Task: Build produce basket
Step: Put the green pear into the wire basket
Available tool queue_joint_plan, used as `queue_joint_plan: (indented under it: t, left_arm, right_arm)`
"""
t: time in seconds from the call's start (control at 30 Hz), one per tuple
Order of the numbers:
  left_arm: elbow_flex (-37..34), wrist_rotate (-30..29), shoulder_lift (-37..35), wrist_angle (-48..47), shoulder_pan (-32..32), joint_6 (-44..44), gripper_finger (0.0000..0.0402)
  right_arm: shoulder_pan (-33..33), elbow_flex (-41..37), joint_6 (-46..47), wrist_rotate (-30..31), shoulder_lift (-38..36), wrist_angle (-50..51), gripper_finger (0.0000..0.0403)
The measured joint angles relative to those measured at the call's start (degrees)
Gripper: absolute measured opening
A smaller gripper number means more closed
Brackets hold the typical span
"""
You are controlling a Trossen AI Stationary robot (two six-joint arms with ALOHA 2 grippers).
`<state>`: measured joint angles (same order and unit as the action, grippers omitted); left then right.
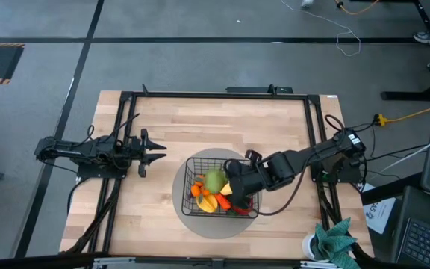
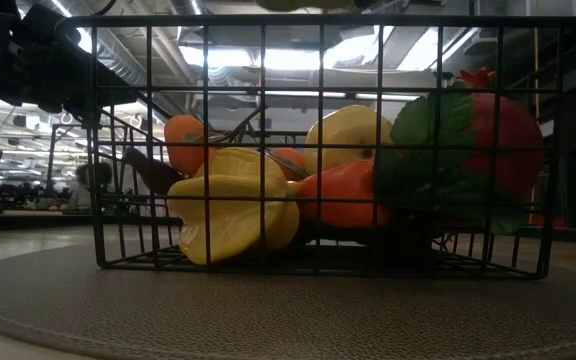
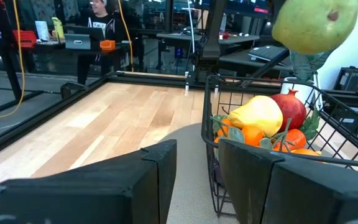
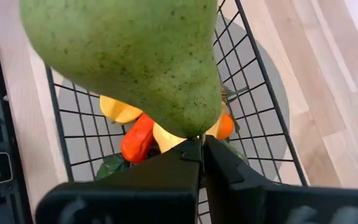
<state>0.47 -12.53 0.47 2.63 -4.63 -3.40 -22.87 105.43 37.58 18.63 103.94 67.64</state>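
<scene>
- Right gripper point(image 4: 202, 144): dark fingers pinched together on the narrow end of a speckled green pear point(image 4: 135, 56), matte skin, held above the black wire-grid basket point(image 1: 187, 202).
- Basket sits on a round grey woven mat point(image 2: 268, 310); it holds glossy yellow, orange and red produce point(image 2: 268, 195), partly hidden by wire.
- Left gripper point(image 1: 157, 152): jaws parted, empty, over pale wood table point(image 1: 200, 119), left of the basket.

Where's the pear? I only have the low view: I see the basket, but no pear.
Observer: The pear hangs above the basket, clear of the pile inside.
Operator: What's holding it?
Observer: The right gripper, pinched shut on its narrow end.
Operator: And the left arm?
Observer: The left gripper is open and empty over the table, left of the basket.
</scene>
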Motion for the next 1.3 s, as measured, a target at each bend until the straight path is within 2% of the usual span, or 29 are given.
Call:
queue_joint_plan:
  t: [0.17,0.6,0.77,1.3]
  left_arm:
    - [0.0,0.0,0.0,0.0,0.0,0.0,0.011]
    - [0.0,0.0,0.0,0.0,0.01,0.0,0.011]
    - [0.0,0.0,0.0,0.0,-0.01,0.0,0.011]
    - [-0.02,0.0,0.0,0.0,0.01,0.0,0.011]
  right_arm:
    - [-1.46,-1.96,2.78,3.19,0.0,-0.62,0.0]
    - [-1.65,-6.49,5.74,-2.33,0.0,-2.45,0.0]
    - [-1.65,-6.49,5.67,-5.55,0.0,-6.74,0.0007]
    - [-1.65,-6.49,5.65,-5.83,0.0,-11.04,0.0014]
